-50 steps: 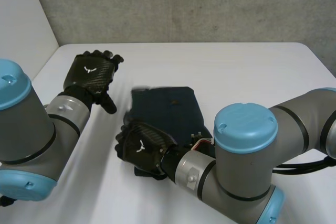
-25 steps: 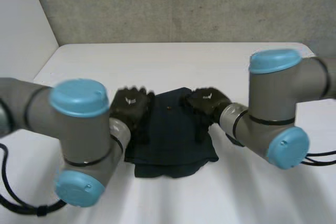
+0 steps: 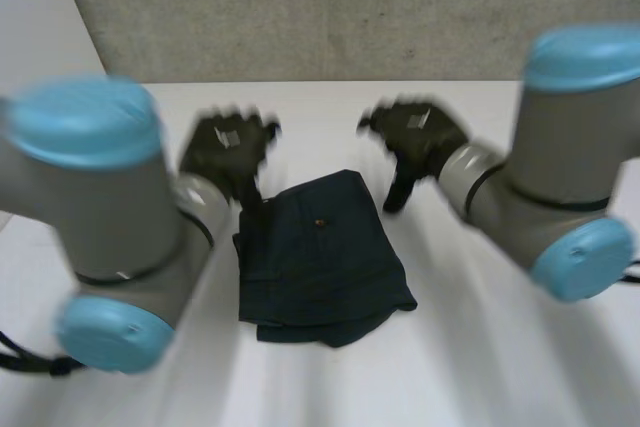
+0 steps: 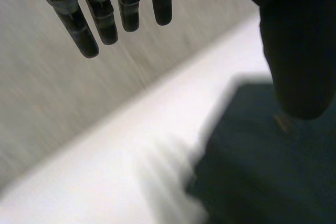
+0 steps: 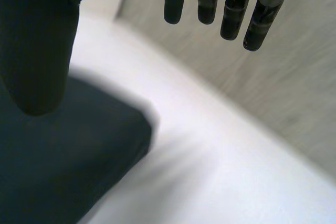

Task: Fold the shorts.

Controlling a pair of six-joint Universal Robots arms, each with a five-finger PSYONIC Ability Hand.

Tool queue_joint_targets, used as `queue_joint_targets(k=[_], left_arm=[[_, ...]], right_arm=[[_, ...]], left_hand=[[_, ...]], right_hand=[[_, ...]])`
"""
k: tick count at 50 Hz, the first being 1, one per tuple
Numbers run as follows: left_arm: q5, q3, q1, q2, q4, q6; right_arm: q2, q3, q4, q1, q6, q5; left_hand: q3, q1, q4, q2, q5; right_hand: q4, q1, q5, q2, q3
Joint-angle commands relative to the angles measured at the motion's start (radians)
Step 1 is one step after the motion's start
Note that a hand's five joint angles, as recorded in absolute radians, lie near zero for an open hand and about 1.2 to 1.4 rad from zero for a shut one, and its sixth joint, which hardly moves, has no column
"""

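Both the left hand (image 3: pixel 228 142) and right hand (image 3: pixel 418 132) are hovering, fingers straight and empty, flanking the far end of the shorts (image 3: pixel 320 252) lying on the table (image 3: pixel 480 347).

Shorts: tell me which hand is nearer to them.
Left, narrowly. The left hand is at the shorts' far left corner, its thumb overlapping the cloth in the head view. The right hand is just off the far right corner.
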Motion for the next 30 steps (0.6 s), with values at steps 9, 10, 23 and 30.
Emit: queue_joint_targets(k=[9,10,23,30], left_arm=[[0.159,0.181,0.298,0.269,-0.34,-0.233],[0.169,0.18,0.304,0.269,-0.34,-0.235],[0.192,0.144,0.299,0.283,-0.305,-0.25],[0.192,0.112,0.301,0.309,-0.232,-0.249]], right_arm=[[-0.309,-0.033,0.065,-0.159,0.128,0.212],[-0.309,-0.035,0.072,-0.163,0.128,0.212],[-0.31,-0.019,0.077,-0.168,0.122,0.202],[-0.286,0.002,0.059,-0.156,0.029,0.132]], left_hand=[[-0.023,0.003,-0.016,-0.015,-0.012],[-0.023,0.003,-0.016,-0.015,-0.012],[-0.025,0.0,-0.019,-0.018,-0.015],[-0.037,-0.012,-0.031,-0.029,-0.027]], right_hand=[[-0.057,-0.019,-0.067,-0.047,-0.032],[-0.057,-0.019,-0.067,-0.047,-0.032],[-0.057,-0.019,-0.067,-0.047,-0.032],[-0.057,-0.019,-0.067,-0.047,-0.032]])
